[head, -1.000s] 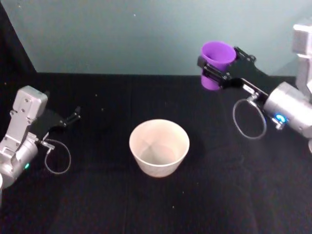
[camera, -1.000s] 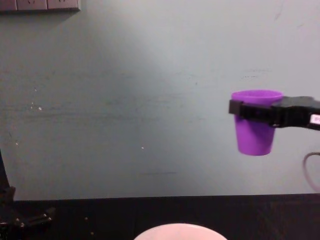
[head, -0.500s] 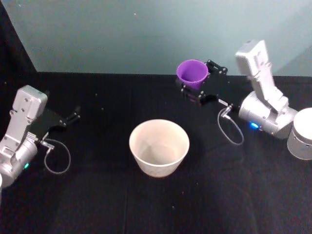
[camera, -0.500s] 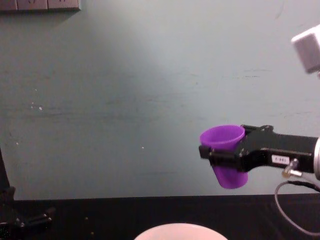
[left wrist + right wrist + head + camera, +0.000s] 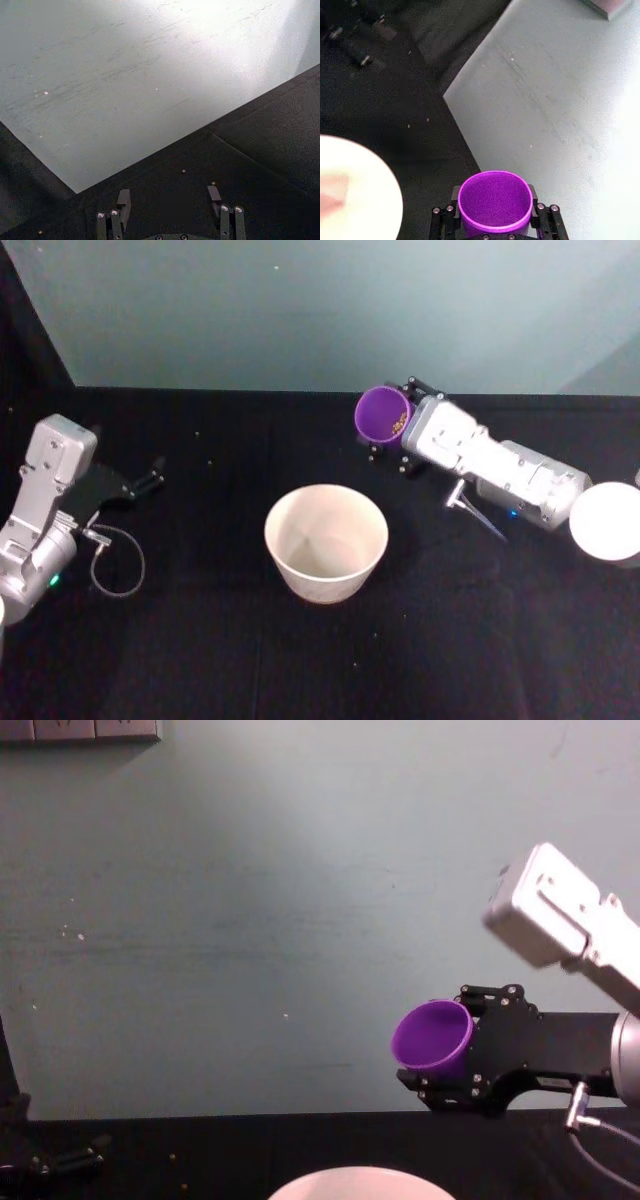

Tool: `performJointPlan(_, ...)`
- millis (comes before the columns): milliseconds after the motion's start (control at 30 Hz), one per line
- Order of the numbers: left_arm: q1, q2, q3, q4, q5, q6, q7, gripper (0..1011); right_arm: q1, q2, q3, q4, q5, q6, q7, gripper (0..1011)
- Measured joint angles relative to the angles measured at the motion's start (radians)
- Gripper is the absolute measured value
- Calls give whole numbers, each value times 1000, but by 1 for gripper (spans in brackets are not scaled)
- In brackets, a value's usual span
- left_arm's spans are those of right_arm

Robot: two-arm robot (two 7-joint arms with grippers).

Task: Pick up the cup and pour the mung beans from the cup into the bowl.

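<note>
Cup [image 5: 380, 412] — one, tilted — clamped in right tool [image 5: 390, 423] near one bowl [image 5: 326, 582]; left tool [image 5: 169, 196] apart.

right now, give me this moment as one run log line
phase: pre-pour | right gripper: shut on cup, tipped, mouth toward bowl | mung beans: in cup | left gripper: open, parked left

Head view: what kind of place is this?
Probably a robot test bench: a black-covered table, a bare pale wall, and the right gripper holding a tilted purple cup beyond a bowl. The left gripper rests at the table's left.
</note>
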Motion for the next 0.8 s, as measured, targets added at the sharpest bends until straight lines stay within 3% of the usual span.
performJointPlan(533, 0, 0, 0, 0, 0, 0, 0, 1000, -30, 73, -80, -68, -354, -59, -132, 751)
performJointPlan(800, 0, 0, 0, 0, 0, 0, 0, 1000, -38, 80, -92, -78, -438, -64, -154, 751)
